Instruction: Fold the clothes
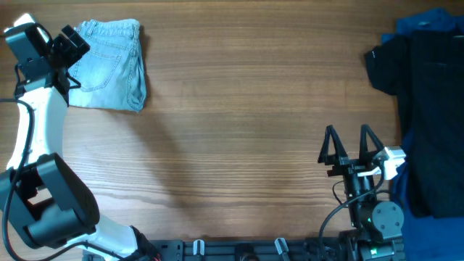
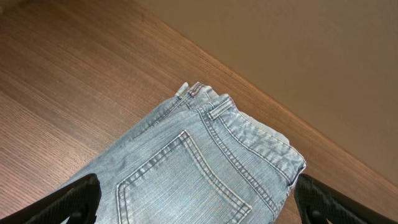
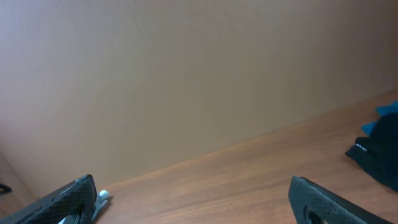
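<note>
Your left gripper (image 2: 199, 202) hovers spread wide, gripping nothing, over the folded denim shorts (image 1: 109, 65) in the overhead frame's upper left, seemingly set aside there as finished. Your right gripper (image 1: 348, 135) moves, splayed and empty, at lower right beside the black garment (image 1: 428, 109).

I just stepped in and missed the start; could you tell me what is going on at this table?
The denim shorts lie folded at the far left corner of the table. The left gripper hovers open over them; the right gripper moves open and empty near a black garment and dark blue cloth.
</note>
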